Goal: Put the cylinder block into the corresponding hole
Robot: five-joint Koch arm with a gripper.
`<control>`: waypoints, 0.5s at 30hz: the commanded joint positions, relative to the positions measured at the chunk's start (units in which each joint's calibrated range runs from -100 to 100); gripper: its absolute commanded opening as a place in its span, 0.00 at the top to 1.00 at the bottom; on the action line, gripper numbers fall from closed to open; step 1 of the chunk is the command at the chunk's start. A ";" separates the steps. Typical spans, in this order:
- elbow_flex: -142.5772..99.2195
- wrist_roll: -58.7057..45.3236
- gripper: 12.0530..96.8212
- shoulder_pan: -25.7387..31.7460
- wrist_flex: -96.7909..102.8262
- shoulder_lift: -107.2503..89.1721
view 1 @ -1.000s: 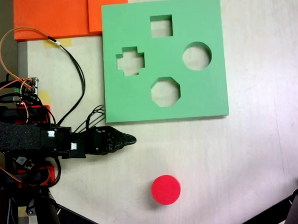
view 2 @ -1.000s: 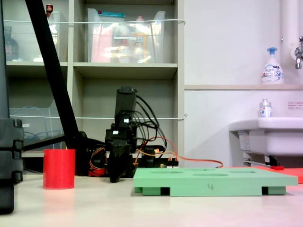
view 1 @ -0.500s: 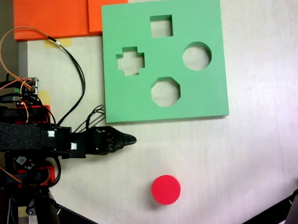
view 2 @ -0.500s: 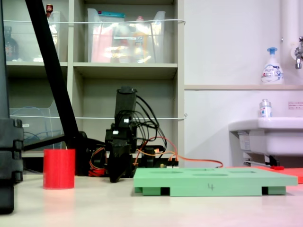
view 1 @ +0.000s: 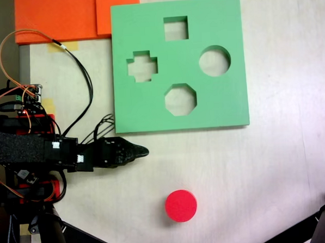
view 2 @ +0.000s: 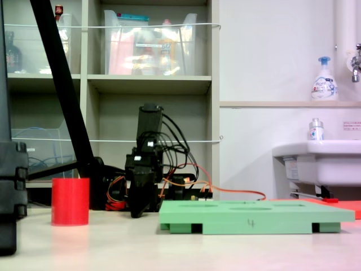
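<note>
— Largest down to smallest?
— Pale bench (view 1: 274, 170) underneath. Green foam board (view 1: 151, 108) lying flat at upper centre from above, round hole (view 1: 214, 61) at 3 o'clock on it, bare bench showing through. Black arm reaching in from 9 o'clock, stopping just short of the board's lower edge.
— And the tool?
— Tool (view 1: 143, 152) low near the bench, tips drawn to one dark point, gripping nothing; from the side (view 2: 137, 213) pointing down, just left of the board.
— Cylinder block?
— Red cylinder block (view 1: 181, 206) standing upright at 6 o'clock, well apart from board and tool; far left in the side view (view 2: 70, 201).
</note>
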 commanded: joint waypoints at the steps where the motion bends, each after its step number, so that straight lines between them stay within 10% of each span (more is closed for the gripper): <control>1: -1.18 7.23 0.55 -0.59 3.65 -0.41; 15: -1.18 47.77 0.52 -0.93 51.80 -0.41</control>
